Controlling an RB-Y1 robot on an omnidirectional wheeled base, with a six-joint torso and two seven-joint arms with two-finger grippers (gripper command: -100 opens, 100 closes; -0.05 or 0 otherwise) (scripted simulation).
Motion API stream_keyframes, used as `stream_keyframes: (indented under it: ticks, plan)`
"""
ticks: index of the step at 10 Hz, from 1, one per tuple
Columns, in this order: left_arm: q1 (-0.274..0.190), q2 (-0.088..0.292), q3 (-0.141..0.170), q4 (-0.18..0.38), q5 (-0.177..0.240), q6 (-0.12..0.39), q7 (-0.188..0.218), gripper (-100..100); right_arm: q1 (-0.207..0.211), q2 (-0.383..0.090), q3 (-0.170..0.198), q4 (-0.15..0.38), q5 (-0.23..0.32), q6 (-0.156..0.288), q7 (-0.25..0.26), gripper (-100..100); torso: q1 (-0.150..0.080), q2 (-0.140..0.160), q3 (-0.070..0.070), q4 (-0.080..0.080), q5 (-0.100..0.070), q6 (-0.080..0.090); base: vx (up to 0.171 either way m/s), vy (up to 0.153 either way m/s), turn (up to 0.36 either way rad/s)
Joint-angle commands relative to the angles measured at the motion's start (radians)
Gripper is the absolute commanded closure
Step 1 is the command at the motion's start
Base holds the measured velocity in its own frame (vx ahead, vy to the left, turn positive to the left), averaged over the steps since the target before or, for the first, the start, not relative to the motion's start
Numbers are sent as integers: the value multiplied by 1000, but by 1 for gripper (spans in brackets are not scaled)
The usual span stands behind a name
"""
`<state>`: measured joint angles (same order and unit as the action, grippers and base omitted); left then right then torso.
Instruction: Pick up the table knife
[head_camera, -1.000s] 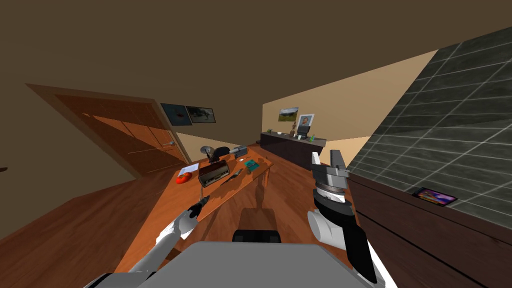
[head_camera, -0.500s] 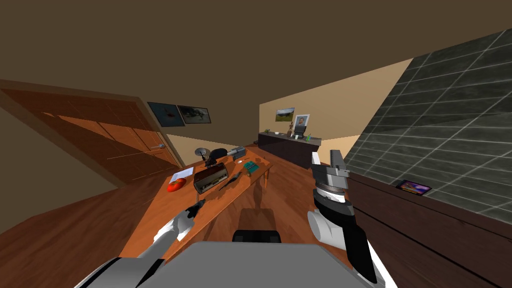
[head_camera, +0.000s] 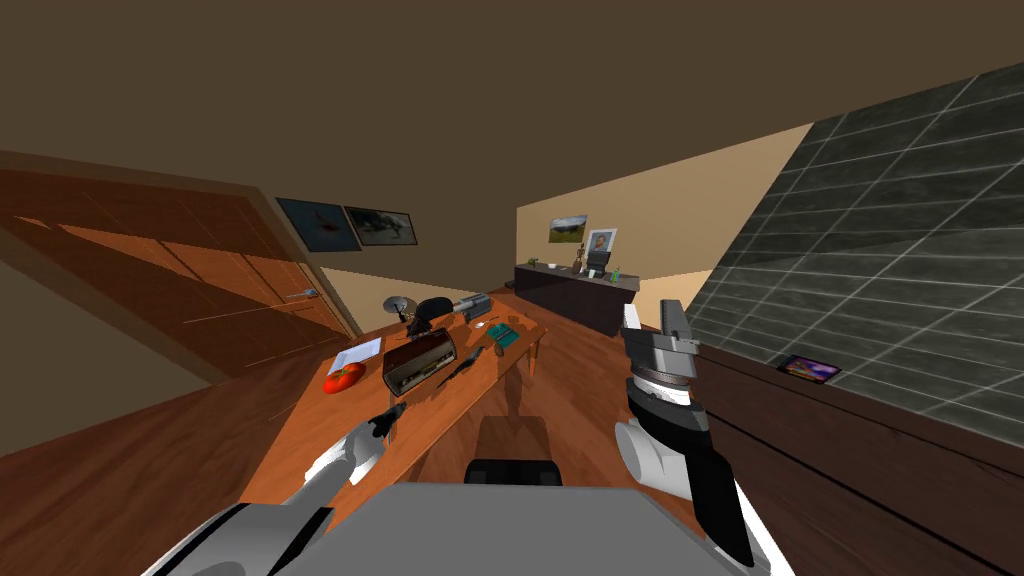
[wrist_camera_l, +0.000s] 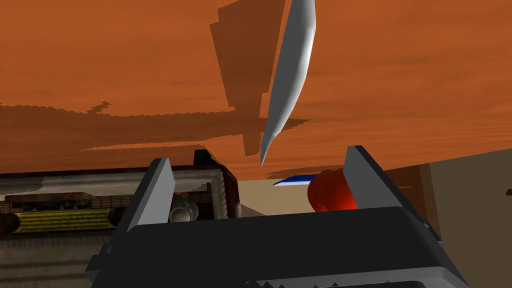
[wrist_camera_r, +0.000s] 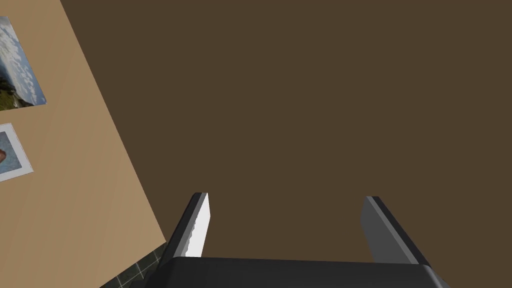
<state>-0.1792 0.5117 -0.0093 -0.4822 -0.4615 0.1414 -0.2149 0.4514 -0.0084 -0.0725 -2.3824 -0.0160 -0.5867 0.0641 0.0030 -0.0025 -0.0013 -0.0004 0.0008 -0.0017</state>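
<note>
An orange-brown wooden bench (head_camera: 300, 450) is spread across the left centre of the head view. There, low and left of centre, the left pincer (wrist_camera_l: 258, 156) is held close over the bench top, its fingers spread wide and nothing gripped. The table knife (wrist_camera_l: 292, 65) is seen just beyond the fingertips. Its pale grey blade is laid on the wood with the point turned toward the gap between the fingers, and its handle is cut off by the frame edge. A brown radio (wrist_camera_l: 100, 210) is set near one finger and a red tomato (wrist_camera_l: 327, 192) near the other. The right pincer (head_camera: 655, 320) is raised right of centre, likewise spread and empty.

A slip is the likely fault. If the fingers were closed on the narrow point, the thin flat blade could be squeezed out or skated along the wood. If the approach were widened, the radio could be struck or the tomato set rolling.
</note>
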Motion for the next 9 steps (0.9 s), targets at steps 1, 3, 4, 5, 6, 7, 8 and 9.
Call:
stream_keyframes:
  ticks: [1, 3, 4, 5, 6, 7, 8, 9]
  plan:
    - [0, 0, 0, 0, 0, 0, 0, 0, 0, 0, 0, 0, 0, 0, 0, 0, 0, 0, 0, 0, 0, 0, 0, 0, 0]
    - [29, -15, 18, -29, -35, -14, 0, -100, 0, 0, 0, 0, 0, 0, 0, 0, -1, -2, -1, 0, 0, -1, 89, 15, 113]
    - [48, -25, 30, -47, -58, -23, 0, -100, 0, 0, 0, 0, 0, 0, 0, 0, -1, -5, -3, -1, 0, 0, 105, 20, 118]
    - [67, -34, 42, -66, -82, -32, 0, -100, 0, 0, 0, 0, 0, 0, 0, 0, -1, -5, -3, -1, 0, 0, 134, 20, 162]
    - [86, -44, 54, -85, -105, -41, 0, -100, 0, 0, 0, 0, 0, 0, 0, 0, 0, -7, -4, -1, 0, 0, 151, 34, 154]
    - [86, -44, 54, -85, -105, -41, 0, -100, 0, 0, 0, 0, 0, 0, 0, 0, 0, -8, -5, -2, 0, 0, 106, 12, 34]
    - [77, -47, 67, -69, -117, -48, -1, -100, 0, 0, 0, 0, 0, 0, 0, 0, 0, -6, -4, -1, 0, 0, 37, 0, -2]
    - [77, -47, 66, -71, -116, -47, -1, 100, 0, 0, 0, 0, 0, 0, 0, 0, -1, -3, -2, -1, 0, 0, 9, 1, 0]
